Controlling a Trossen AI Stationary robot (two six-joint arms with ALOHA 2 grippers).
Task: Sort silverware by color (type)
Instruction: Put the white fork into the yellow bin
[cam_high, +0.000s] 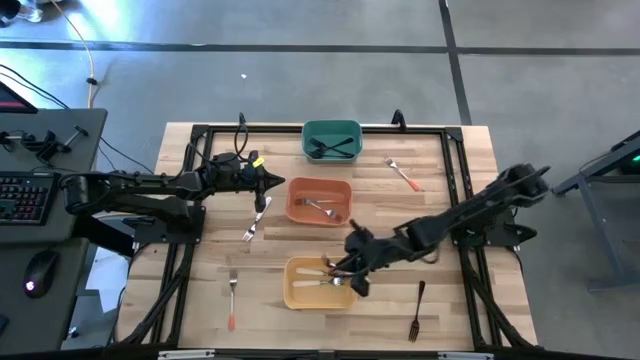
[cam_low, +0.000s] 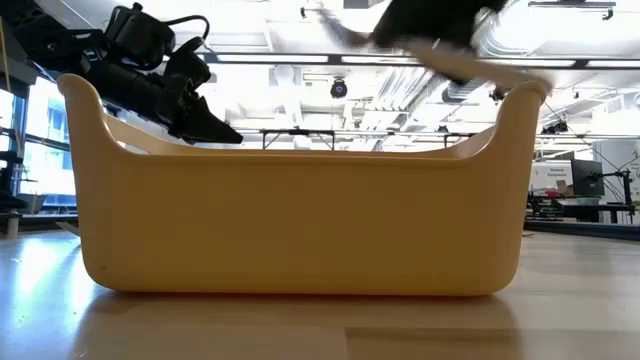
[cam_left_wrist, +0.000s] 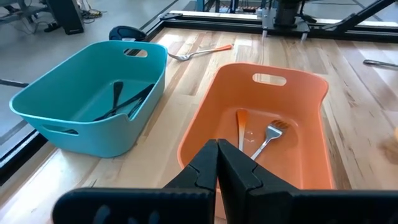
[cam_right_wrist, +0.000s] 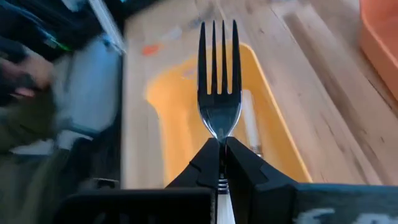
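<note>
My right gripper (cam_right_wrist: 221, 144) hangs over the yellow bin (cam_high: 300, 296), shut on a fork with a silver head (cam_right_wrist: 219, 74) and a white handle. White-handled silverware (cam_high: 322, 282) lies in that bin. The orange bin (cam_left_wrist: 311, 124) holds a fork (cam_left_wrist: 268, 138) and an orange-handled piece (cam_left_wrist: 240, 127). Dark utensils (cam_left_wrist: 127, 99) lie in the teal bin (cam_high: 332, 140). My left gripper (cam_left_wrist: 217, 152) is shut on nothing, just left of the orange bin. Loose forks lie flat on the table: a silver one (cam_high: 256, 216), an orange-handled one (cam_high: 232, 298), another (cam_high: 403, 174) and a dark one (cam_high: 416, 310). My right gripper pinches the fork between its two fingers at the neck (cam_right_wrist: 220, 134), where the silver head meets the white handle. The fork lies along the fingers, with its tines pointing away from the wrist and the handle running back between them. It is lifted clear above the yellow bin.
The three bins stand in a row down the table's middle, teal farthest and yellow nearest. A black frame (cam_high: 452, 160) runs around the wooden table top. Left of the table is a desk with a keyboard (cam_high: 25, 195) and a mouse (cam_high: 38, 272).
</note>
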